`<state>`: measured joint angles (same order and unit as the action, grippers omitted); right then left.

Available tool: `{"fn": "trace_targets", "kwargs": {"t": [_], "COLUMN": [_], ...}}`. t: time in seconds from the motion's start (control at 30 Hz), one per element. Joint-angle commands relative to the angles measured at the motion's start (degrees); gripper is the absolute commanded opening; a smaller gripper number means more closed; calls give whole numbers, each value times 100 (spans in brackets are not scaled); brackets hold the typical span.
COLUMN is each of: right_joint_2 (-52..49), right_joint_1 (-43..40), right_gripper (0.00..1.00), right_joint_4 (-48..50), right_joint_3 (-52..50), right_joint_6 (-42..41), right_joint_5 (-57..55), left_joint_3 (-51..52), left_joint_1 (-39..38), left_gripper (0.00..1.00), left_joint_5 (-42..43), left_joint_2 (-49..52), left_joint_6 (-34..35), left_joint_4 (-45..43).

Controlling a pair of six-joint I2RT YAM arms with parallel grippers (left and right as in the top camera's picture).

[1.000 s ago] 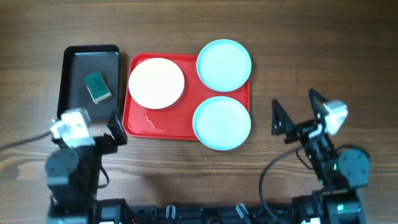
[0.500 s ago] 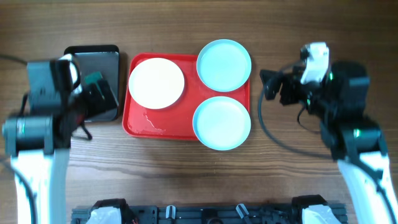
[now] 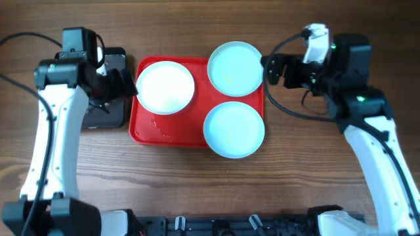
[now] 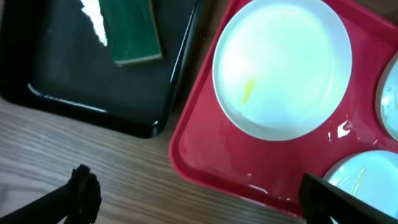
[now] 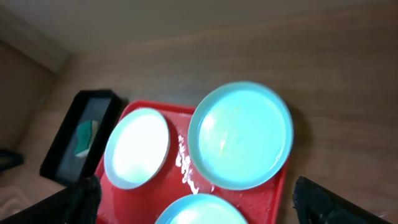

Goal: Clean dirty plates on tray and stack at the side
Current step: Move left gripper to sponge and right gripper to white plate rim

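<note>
Plates (image 3: 165,87) are all on the red tray (image 3: 146,128), cream one left, two blue ones right. We see left gripper (image 3: 125,85) and right gripper (image 3: 270,71) hovering beside it, both wide open, gripping nothing.

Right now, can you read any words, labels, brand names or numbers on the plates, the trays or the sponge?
None: no text shows on the large red plastic tray, the cream-white round plate, the pale blue round plates, the black rectangular tray or the green sponge.
</note>
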<state>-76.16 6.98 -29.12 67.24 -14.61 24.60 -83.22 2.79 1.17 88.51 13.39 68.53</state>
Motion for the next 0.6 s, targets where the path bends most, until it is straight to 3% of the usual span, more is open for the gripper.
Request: {"fn": "trace_targets", "kwargs": {"t": [0.0,0.03,0.1,0.23,0.37,0.57], "right_joint_2": [-350,-444,-684,-1440,-2247,-3436], "right_joint_1": [348,450,658,1182,1521,1943], "right_gripper": [92,88,86,80,54,41], "right_joint_4": [46,33,-98,-597,-852,-894], "right_joint_3": [229,317,592,1513,2280,2938], "right_joint_6": [-667,-756,-973,-1176,-1252,-1410], "right_joint_5": [63,28,-179,-953,-1178,-1377], "left_joint_3": [-90,-107,-212,-468,-466,-466], "left_joint_1": [37,76,203,610,975,1224], "left_gripper": [96,95,95,100,100,100], "left_joint_5": [-446,-890,-1189,-1222,-1272,-1373], "left_joint_2": [125,105,72,63,74,74], "left_joint_6": [846,1316,1635,1628,1628,1622], "left_joint_4": [-146,-131,-57,52,46,-20]}}
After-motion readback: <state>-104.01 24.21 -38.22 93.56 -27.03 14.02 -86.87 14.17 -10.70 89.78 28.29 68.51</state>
